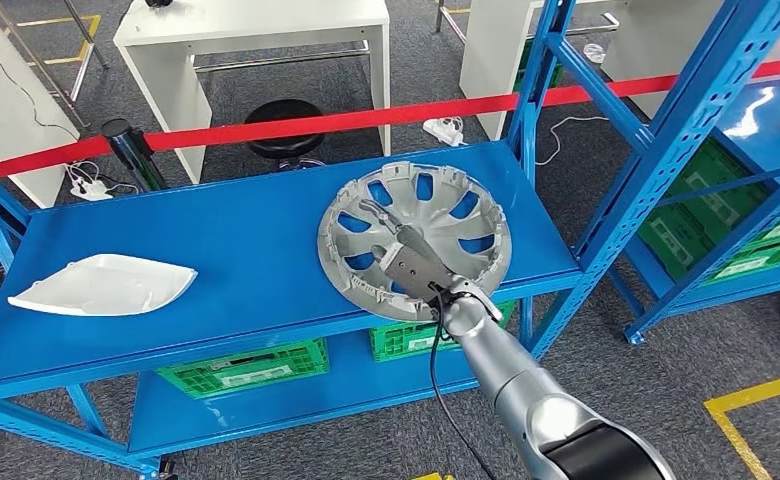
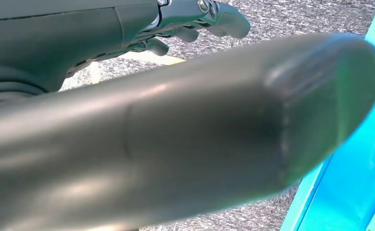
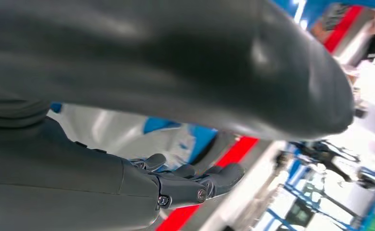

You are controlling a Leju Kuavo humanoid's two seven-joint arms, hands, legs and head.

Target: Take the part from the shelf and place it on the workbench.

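A silver hubcap with several cut-out openings lies on the top board of the blue shelf, at its right end, with its near rim over the shelf's front edge. My right hand reaches in from below. Its fingers lie across the hubcap's face toward the hub. In the right wrist view the silver hubcap sits between the thick thumb and the darker fingers. My left hand hangs beside the shelf above the grey floor and holds nothing, its fingers apart from the thumb.
A white curved part lies at the shelf's left end. Green crates stand on the lower board. A red barrier tape runs behind the shelf, with a black stool and white tables beyond. A second blue shelf stands to the right.
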